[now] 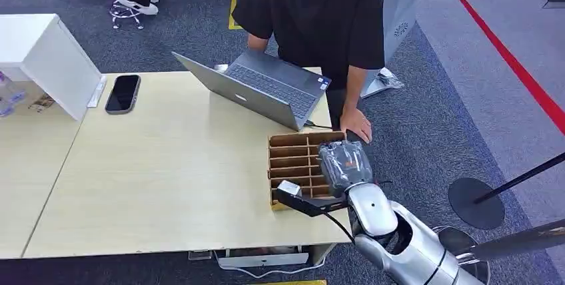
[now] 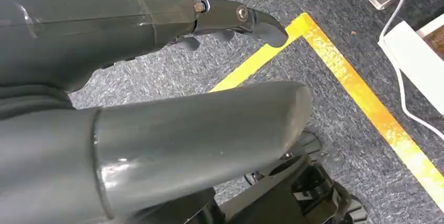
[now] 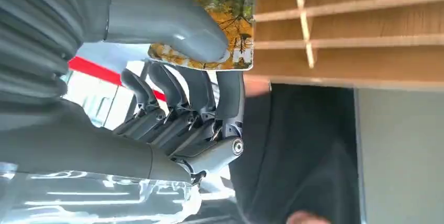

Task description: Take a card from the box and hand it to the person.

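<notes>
1. The robot's right hand point(image 1: 344, 165) hangs over the near right part of a cardboard box point(image 1: 293, 158) with slotted dividers.
2. At the right wrist, its thumb point(image 3: 173, 30) and dark fingers point(image 3: 230, 98) pinch a card point(image 3: 230, 25) with an autumn-tree picture, just beside the box's slots.
3. The left hand point(image 2: 157, 77) hangs above grey carpet with yellow tape point(image 2: 366, 98); its fingers are open.
4. Beyond the box, a person's hand point(image 1: 356, 125) rests at the table point(image 1: 166, 178) edge, beside an open laptop point(image 1: 260, 88).
5. A phone point(image 1: 122, 93) lies far left.
</notes>
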Robot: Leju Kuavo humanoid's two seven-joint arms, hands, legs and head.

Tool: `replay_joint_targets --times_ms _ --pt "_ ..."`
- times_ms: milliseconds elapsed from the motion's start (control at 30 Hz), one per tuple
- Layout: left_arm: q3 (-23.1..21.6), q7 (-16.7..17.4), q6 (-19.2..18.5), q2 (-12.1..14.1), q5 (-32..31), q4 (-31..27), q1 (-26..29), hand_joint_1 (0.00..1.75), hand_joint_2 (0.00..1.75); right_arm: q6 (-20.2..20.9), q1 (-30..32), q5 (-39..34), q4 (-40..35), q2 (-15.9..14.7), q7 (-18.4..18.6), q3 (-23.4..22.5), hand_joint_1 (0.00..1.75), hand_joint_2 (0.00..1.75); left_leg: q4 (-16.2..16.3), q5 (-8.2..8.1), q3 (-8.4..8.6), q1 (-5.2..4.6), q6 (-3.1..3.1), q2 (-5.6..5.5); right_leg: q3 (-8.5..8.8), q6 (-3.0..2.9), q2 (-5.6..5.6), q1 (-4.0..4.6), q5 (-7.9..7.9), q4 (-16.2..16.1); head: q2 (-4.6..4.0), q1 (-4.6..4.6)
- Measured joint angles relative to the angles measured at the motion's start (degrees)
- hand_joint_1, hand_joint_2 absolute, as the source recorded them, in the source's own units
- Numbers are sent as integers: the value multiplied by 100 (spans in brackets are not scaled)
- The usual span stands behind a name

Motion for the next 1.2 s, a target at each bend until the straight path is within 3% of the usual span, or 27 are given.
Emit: replay_joint_targets --times_ms 367,533,633,1200 --pt "0 -15 7 2 15 0 27 0 0 65 -119 13 -492 -140 50 -83 147 175 0 0 0 0 0 0 1 0 -1 0 0 0 0 0" --pt "0 -15 7 2 15 0 28 0 0 92 -151 55 -627 -181 72 -87 154 175 0 0 0 0 0 0 0 0 0 0 0 0 0 -2" --pt "0 -9 4 2 -15 0 27 0 0 122 -268 155 -721 -234 114 -90 148 175 0 0 0 0 0 0 0 0 0 0 0 0 0 -2" --pt "-28 162 -131 -22 -304 0 -132 0 0 -419 -951 149 -25 -538 -30 -442 143 175 2 0 -1 0 0 0 0 0 -1 0 0 0 0 0"
